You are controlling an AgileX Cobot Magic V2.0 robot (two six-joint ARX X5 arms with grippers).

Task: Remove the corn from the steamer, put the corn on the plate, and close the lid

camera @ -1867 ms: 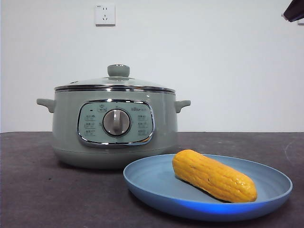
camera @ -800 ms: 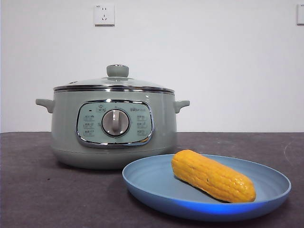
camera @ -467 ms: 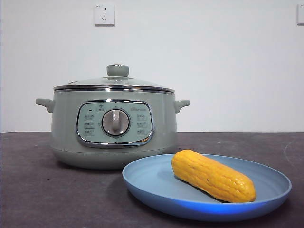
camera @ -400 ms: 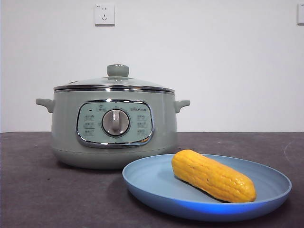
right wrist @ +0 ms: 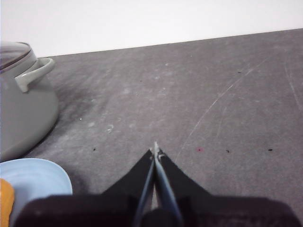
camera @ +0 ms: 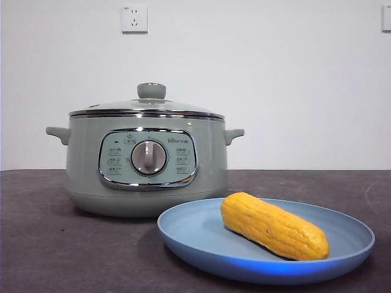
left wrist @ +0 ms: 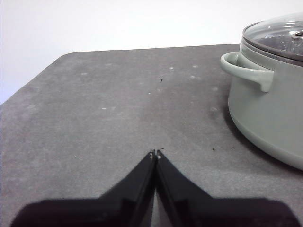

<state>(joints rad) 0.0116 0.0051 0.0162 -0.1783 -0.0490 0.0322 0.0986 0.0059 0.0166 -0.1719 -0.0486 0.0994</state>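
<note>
The corn [camera: 274,226] lies on the plate [camera: 195,235]; lid [camera: 146,105] apparently seated on steamer [camera: 82,165].

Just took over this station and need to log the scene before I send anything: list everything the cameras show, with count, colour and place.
steamer: one, pale sage green with a chrome-rimmed panel and silver dial, on the table behind and left of the plate in the front view.
lid: one, glass with steel rim and green knob, seated on the steamer.
plate: one, blue, on the table in front of the steamer.
corn: one, yellow-orange, lying on the plate.
table: one, dark grey, under everything.
wall socket: one, white, on the wall above the steamer.
left gripper: one, black, jaws shut, over bare table beside the steamer's handle.
right gripper: one, black, jaws shut, over bare table near the plate.
</note>
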